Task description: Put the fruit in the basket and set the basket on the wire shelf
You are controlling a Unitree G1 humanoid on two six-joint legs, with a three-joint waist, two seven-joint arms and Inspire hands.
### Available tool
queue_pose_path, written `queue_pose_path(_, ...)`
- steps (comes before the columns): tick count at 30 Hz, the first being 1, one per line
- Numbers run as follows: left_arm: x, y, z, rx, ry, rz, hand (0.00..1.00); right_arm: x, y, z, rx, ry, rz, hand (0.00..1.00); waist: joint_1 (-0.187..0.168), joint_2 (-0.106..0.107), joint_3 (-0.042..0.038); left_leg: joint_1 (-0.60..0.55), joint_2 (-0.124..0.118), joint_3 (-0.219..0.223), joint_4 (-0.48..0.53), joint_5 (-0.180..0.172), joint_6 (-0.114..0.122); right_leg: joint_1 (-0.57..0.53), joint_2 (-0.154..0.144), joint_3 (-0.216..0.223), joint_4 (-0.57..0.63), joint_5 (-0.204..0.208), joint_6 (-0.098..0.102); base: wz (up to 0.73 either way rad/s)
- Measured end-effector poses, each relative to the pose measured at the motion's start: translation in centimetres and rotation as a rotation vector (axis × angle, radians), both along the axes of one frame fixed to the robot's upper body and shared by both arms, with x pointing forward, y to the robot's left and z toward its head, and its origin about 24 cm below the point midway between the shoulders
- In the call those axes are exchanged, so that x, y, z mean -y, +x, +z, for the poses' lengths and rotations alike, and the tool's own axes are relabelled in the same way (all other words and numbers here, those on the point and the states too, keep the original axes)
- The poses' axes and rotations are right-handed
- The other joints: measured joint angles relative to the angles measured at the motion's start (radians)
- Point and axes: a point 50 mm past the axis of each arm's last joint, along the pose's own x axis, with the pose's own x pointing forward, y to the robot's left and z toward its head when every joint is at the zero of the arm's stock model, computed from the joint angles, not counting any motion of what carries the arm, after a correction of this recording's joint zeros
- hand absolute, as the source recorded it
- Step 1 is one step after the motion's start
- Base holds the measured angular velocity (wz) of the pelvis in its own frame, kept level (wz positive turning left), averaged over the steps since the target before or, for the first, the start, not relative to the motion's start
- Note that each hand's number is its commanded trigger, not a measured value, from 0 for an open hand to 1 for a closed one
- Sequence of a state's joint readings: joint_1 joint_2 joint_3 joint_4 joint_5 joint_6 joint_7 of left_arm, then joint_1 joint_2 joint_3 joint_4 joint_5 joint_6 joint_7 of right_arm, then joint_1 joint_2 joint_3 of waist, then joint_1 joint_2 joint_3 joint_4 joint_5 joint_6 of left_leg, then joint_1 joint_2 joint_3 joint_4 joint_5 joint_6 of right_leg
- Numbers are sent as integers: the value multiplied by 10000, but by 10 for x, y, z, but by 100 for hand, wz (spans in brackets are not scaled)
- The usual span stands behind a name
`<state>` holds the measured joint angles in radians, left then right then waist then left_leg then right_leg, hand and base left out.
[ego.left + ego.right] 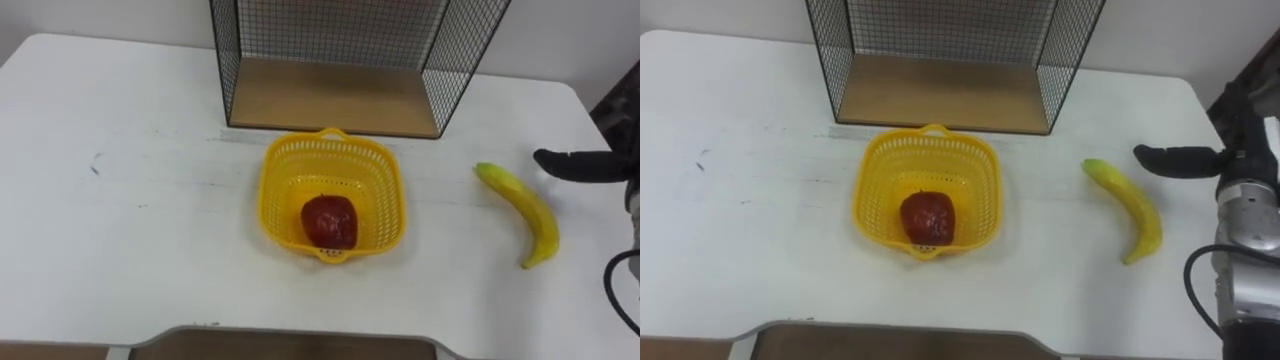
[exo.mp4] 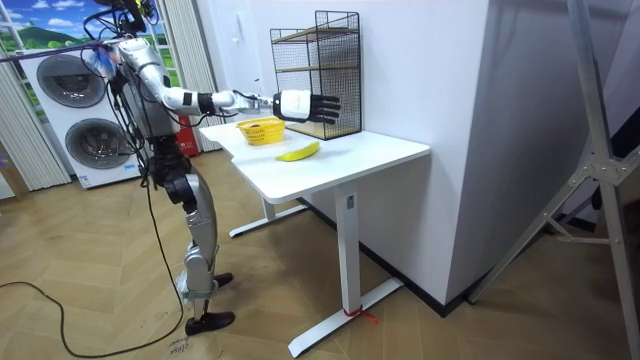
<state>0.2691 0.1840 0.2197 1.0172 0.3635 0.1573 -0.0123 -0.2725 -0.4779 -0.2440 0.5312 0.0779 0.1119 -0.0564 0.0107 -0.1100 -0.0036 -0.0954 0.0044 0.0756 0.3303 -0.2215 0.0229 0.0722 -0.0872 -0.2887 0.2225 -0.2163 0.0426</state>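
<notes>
- Fruit is lying in two places: a dark red round fruit (image 1: pixel 329 221) is sitting inside the yellow plastic mesh basket (image 1: pixel 283 172), and a yellow banana (image 1: pixel 525 210) is resting on the white tabletop (image 1: pixel 130 200), well to the basket's right.
- Right hand (image 1: pixel 1205 160) is hovering just beside the banana, its dark fingers (image 1: pixel 1160 156) stretching out straight and grasping nothing.
- Black wire shelf with a wooden floor (image 1: pixel 330 95) is standing just behind the basket.

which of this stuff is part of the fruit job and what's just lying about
For the job: yellow basket, red fruit inside it, banana, wire shelf, right hand open near the banana.
Just about: white table, washing machines.
</notes>
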Motion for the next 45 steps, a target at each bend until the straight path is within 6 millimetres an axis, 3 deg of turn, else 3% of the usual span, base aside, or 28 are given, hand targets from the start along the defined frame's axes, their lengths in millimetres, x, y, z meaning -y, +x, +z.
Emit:
queue_pose_path(3, -1, 1, 0, -69, 23, -64, 0, -2, 1, -6, -671, 42, 583, 0, 199, 3, -2, 30, 5, 8, 62, 0, 0, 2, 7, 55, -1, 0, 0, -4)
queue_pose_path(13, -5, 0, 2, -127, -24, -85, 0, -9, 3, -13, -1579, -226, 1813, 0, 398, 82, 28, -12, 13, -40, 91, -4, 1, 14, 20, 49, 53, 1, -2, 0)
queue_pose_path(28, -5, 1, 2, -99, -22, -132, 0, -12, 1, -21, -2620, -695, 2774, 0, 509, 20, 55, -22, 1, -115, 109, -2, 3, -2, 9, -6, 149, 1, -2, 0)
queue_pose_path(37, -7, 3, 3, -32, 50, -168, 0, -8, -8, -32, -3487, -774, 2760, 0, 425, 21, 37, -75, -3, -215, 112, 0, -1, -18, 8, -135, 149, 1, -2, 2)
queue_pose_path(45, -10, 3, 4, 1, 169, -162, 0, 0, -28, -55, -4558, -600, 2504, 0, 498, 14, 22, 216, -16, -249, 87, 1, -1, 312, 4, -220, 131, 0, -1, 2)
